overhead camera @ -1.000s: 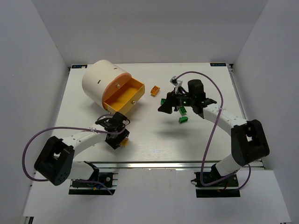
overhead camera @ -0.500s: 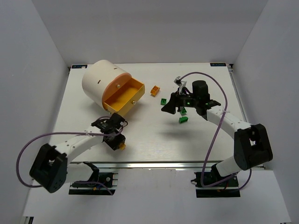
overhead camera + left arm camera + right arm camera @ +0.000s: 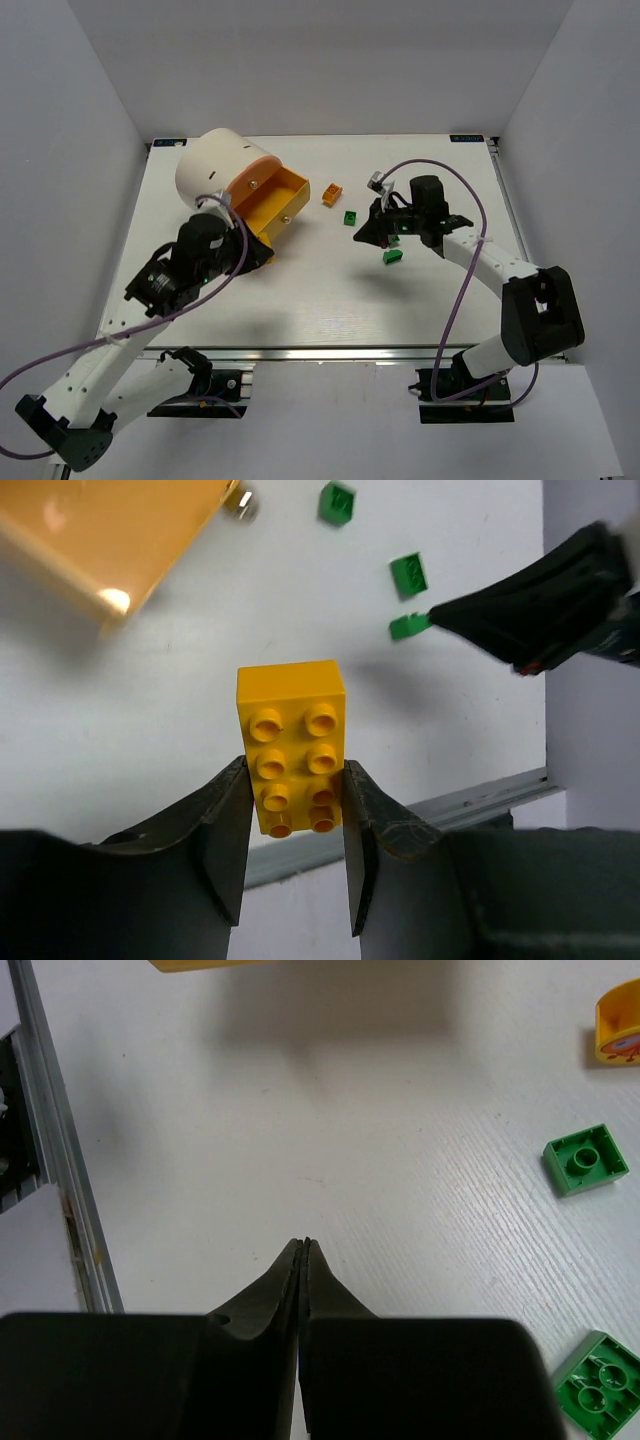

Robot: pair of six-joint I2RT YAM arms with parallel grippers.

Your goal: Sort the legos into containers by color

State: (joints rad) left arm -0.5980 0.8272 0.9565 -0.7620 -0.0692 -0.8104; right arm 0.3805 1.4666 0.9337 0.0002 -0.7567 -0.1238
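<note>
My left gripper [image 3: 295,772] is shut on a yellow lego [image 3: 292,730], held studs up above the table. In the top view this gripper [image 3: 258,256] hangs just in front of the open orange-yellow drawer [image 3: 268,203] of the cream drum [image 3: 215,165]. My right gripper [image 3: 303,1245] is shut with nothing between its fingers, well above bare table. From above, the right gripper [image 3: 364,236] sits among green legos [image 3: 350,218] [image 3: 393,256]. An orange lego [image 3: 331,193] lies right of the drawer.
The left wrist view shows the drawer's corner [image 3: 110,530], its knob [image 3: 240,500] and three green legos [image 3: 337,502] [image 3: 407,574] [image 3: 410,626] beside the right arm [image 3: 540,600]. The table's front rail [image 3: 350,350] runs near the arm bases.
My left arm has risen from the table's front with the yellow lego and swung toward the open drawer. My right gripper has closed on nothing and shifted slightly right.
</note>
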